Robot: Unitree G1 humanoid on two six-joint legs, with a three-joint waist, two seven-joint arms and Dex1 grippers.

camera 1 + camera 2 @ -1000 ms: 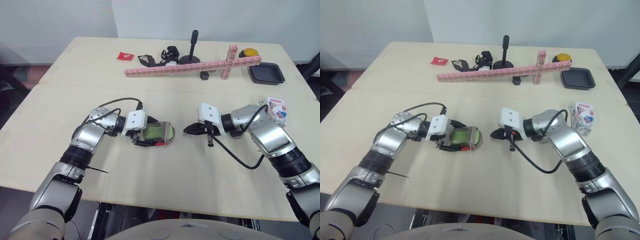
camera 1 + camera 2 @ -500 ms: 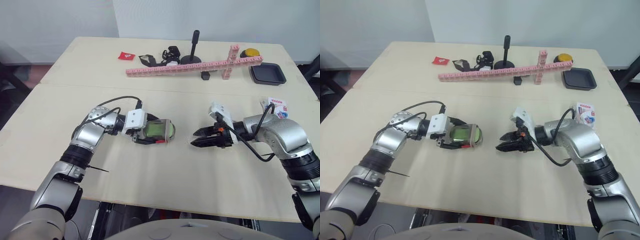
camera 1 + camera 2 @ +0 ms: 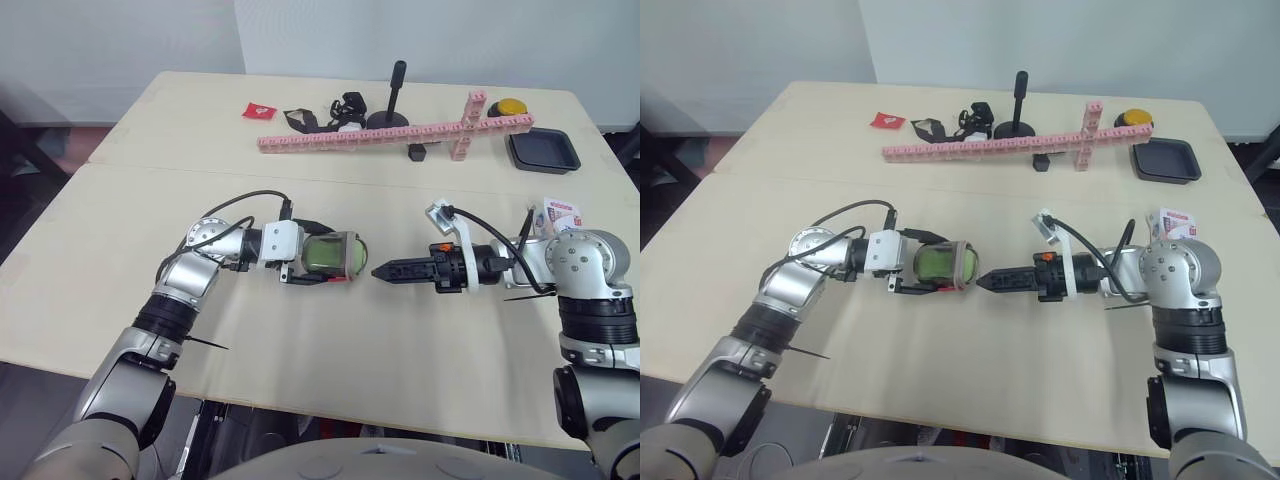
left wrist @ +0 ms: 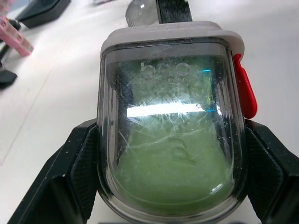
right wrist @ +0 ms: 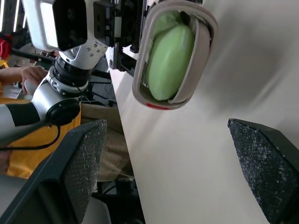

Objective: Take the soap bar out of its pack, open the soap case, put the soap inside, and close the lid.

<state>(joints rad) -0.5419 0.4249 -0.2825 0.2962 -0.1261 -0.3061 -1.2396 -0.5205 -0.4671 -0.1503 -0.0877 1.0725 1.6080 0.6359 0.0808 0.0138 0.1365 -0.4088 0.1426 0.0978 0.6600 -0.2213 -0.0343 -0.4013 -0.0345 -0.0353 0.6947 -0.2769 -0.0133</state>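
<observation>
My left end effector (image 3: 305, 260) holds the soap case (image 3: 335, 257) by its two long sides, one black finger (image 4: 79, 168) pressed on each. The case lies low over the tabletop (image 3: 330, 380), and I cannot tell if it touches. The green soap (image 4: 170, 158) is inside. The empty soap pack (image 3: 558, 214) lies far off by my right arm, well apart from the case.

So I think the job is almost over: the soap is out of its pack and in the case, and only closing the lid is left. The lid is not closed yet: the soap shows bare in the open end of the case.

My right end effector (image 3: 388, 271) points right at the round end of the case, just beside it and not touching. It holds nothing, and its fingers (image 5: 81, 163) are wide apart (turned so one sits above the other).

The next move, I guess, needs a soft push — my right fingers should come in around the lid and the bottom and squeeze them together until the clasp catches. My left side must grip firm so the case does not slide away or tip over.
</observation>
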